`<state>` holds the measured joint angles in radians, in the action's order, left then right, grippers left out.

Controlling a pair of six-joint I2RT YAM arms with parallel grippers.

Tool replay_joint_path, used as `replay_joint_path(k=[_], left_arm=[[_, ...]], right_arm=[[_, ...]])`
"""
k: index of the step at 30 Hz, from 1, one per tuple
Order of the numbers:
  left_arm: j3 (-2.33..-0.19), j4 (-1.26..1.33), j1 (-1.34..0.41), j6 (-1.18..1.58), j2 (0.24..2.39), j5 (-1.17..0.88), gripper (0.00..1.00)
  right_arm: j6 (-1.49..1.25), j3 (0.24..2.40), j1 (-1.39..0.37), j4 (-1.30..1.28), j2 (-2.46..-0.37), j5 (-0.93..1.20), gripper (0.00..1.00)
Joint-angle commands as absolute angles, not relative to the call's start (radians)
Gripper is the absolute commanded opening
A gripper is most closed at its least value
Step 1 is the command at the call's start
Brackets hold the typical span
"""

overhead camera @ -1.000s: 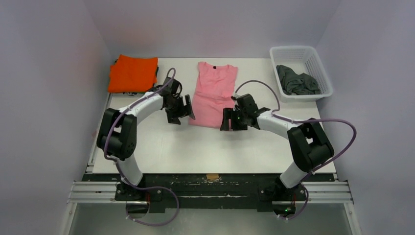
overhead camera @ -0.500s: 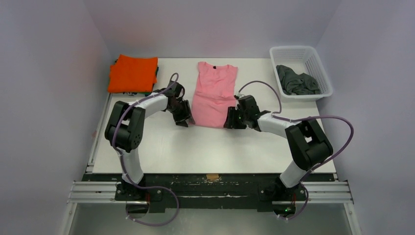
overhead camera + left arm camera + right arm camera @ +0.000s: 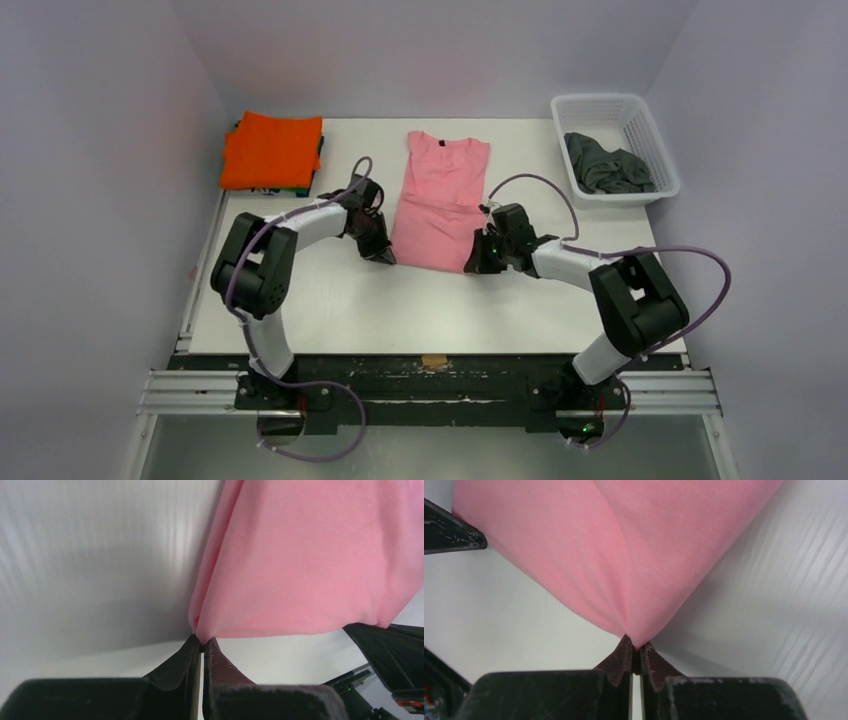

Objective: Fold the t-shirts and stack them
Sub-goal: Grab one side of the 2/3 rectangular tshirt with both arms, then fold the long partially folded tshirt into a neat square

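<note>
A pink t-shirt (image 3: 438, 200) lies lengthwise in the middle of the table, sleeves folded in, collar at the far end. My left gripper (image 3: 386, 255) is shut on its near left hem corner (image 3: 202, 635). My right gripper (image 3: 472, 264) is shut on the near right hem corner (image 3: 636, 639). Both corners are pinched into a point and lifted slightly off the table. A folded orange t-shirt (image 3: 271, 149) tops a stack at the far left, with darker cloth (image 3: 318, 152) showing under it. A dark grey t-shirt (image 3: 606, 166) lies crumpled in the basket.
The white mesh basket (image 3: 612, 105) stands at the far right corner. The white table (image 3: 420, 300) runs bare between the shirt and the arm bases. In the left wrist view the right gripper's black body (image 3: 392, 652) shows at the right edge.
Both grippers moved in to the pink shirt's near hem corners and closed on them. The hem is now drawn slightly toward the near edge.
</note>
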<state>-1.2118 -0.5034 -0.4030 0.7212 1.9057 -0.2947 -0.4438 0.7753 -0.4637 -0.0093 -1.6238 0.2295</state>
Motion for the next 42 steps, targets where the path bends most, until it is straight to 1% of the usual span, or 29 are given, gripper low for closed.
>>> replay_joint_path(k=[1,5,9,11,14,17,20,24,34,37,40,42], left_arm=[[-1.032,-0.515,-0.423,0.719,1.688,-0.257,0.0],[-0.895,-0.598,-0.481,0.745,1.424,-0.246,0.0],[-0.899,-0.698,-0.528,0.761,1.172,-0.228,0.0],[-0.93,-0.709,-0.533,0.761,1.108,-0.238,0.0],[-0.994,-0.706,-0.533,0.74,1.091,-0.217,0.0],[-1.087,-0.758,-0.501,0.709,1.158,-0.163,0.0],[-1.144,-0.686,-0.446,0.695,1.242,-0.193,0.0],[-1.291,-0.663,-0.389,0.681,1.403,-0.22,0.0],[-1.579,-0.674,-0.321,0.658,1.736,-0.255,0.0],[-1.65,-0.68,-0.296,0.665,1.828,-0.265,0.0],[-1.738,-0.667,-0.277,0.668,1.916,-0.272,0.0],[-1.814,-0.679,-0.273,0.656,1.994,-0.266,0.0]], right_arm=[[-0.418,0.709,-0.476,-0.166,-1.474,0.362,0.0],[-0.437,0.664,-0.493,-0.337,-1.291,0.483,0.0],[-0.452,0.701,-0.493,-0.48,-1.123,0.575,0.0],[-0.448,0.756,-0.493,-0.526,-1.075,0.582,0.0],[-0.461,0.826,-0.486,-0.547,-1.055,0.508,0.0],[-0.435,0.879,-0.419,-0.542,-1.1,0.508,0.0],[-0.419,0.929,-0.325,-0.476,-1.153,0.536,0.0],[-0.433,1.001,-0.267,-0.369,-1.26,0.569,0.0],[-0.584,1.111,-0.148,-0.074,-1.586,0.829,0.0],[-0.617,1.141,-0.108,0.022,-1.668,0.839,0.0],[-0.625,1.204,-0.09,0.047,-1.773,0.838,0.0],[-0.599,1.253,-0.087,0.033,-1.845,0.8,0.0]])
